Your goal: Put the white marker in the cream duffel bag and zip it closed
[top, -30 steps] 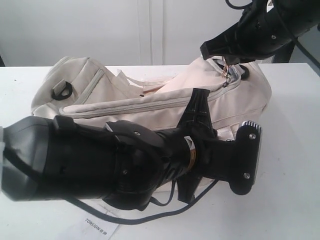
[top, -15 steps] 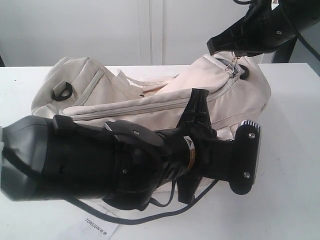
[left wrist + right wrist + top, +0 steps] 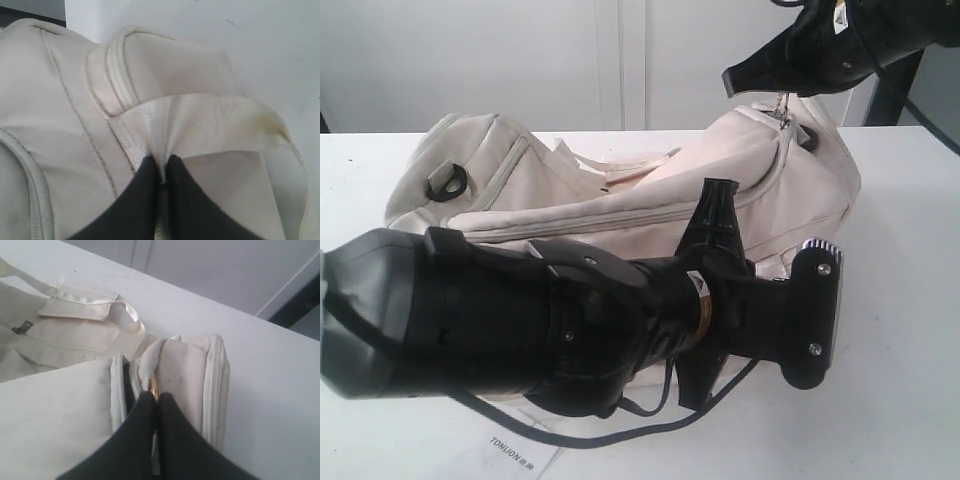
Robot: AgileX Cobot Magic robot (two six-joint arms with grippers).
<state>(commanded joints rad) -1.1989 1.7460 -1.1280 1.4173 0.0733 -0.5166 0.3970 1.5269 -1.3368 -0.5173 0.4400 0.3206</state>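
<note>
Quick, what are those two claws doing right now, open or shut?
Left gripper: closed, pinching the handle strap of the cream bag.
Right gripper: closed on the bag's zipper pull.

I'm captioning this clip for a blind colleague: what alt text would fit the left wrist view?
The left tool is pinched shut on the shiny webbing handle of the cream duffel bag, bunching the strap where it grips. Seamed cream fabric fills most of the frame, with a white surface beyond.
</note>
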